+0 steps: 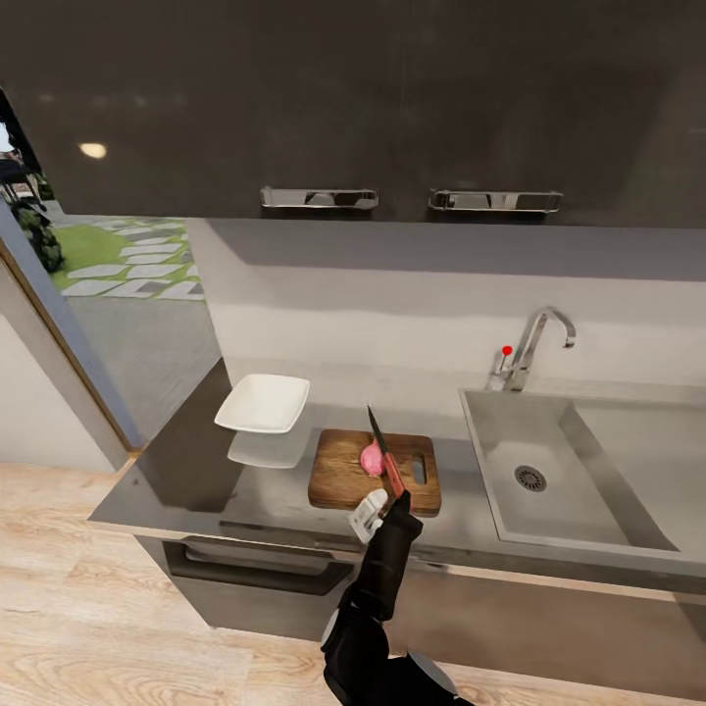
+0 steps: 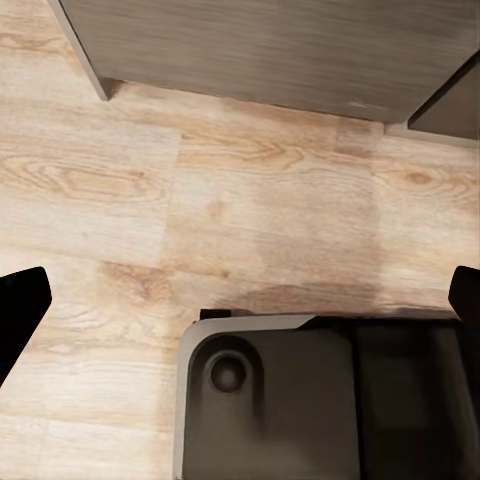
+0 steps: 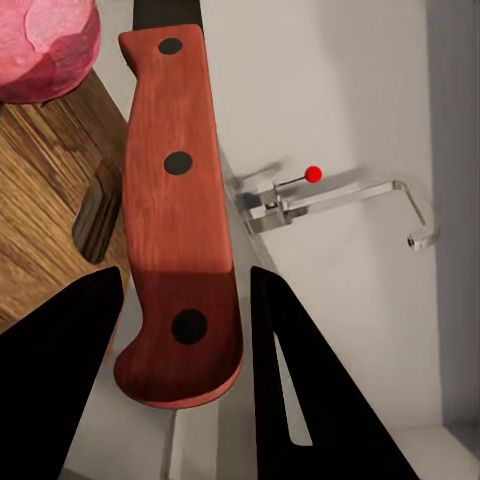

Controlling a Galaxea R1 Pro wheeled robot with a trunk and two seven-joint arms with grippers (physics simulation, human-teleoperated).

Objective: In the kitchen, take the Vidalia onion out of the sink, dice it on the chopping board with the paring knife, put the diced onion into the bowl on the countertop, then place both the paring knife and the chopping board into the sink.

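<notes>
The pinkish Vidalia onion (image 1: 372, 459) sits whole on the dark wooden chopping board (image 1: 343, 476), near the board's middle. My right gripper (image 1: 394, 498) is shut on the red-orange handle of the paring knife (image 1: 385, 456), whose dark blade points away from me and passes just right of the onion. In the right wrist view the handle (image 3: 180, 200) lies between the black fingers (image 3: 70, 360), with the onion (image 3: 45, 45) at the far end. The white bowl (image 1: 263, 403) stands on the countertop (image 1: 186, 471) left of the board. The sink (image 1: 588, 510) lies to the right. My left gripper (image 2: 240, 300) hangs open over the floor.
A curved chrome tap (image 1: 534, 343) with a red knob (image 1: 507, 349) stands behind the sink. Dark wall cabinets with chrome handles (image 1: 319, 198) hang above. The counter's left end (image 1: 108, 510) borders wooden floor and a doorway. My own base (image 2: 300, 400) shows below the left gripper.
</notes>
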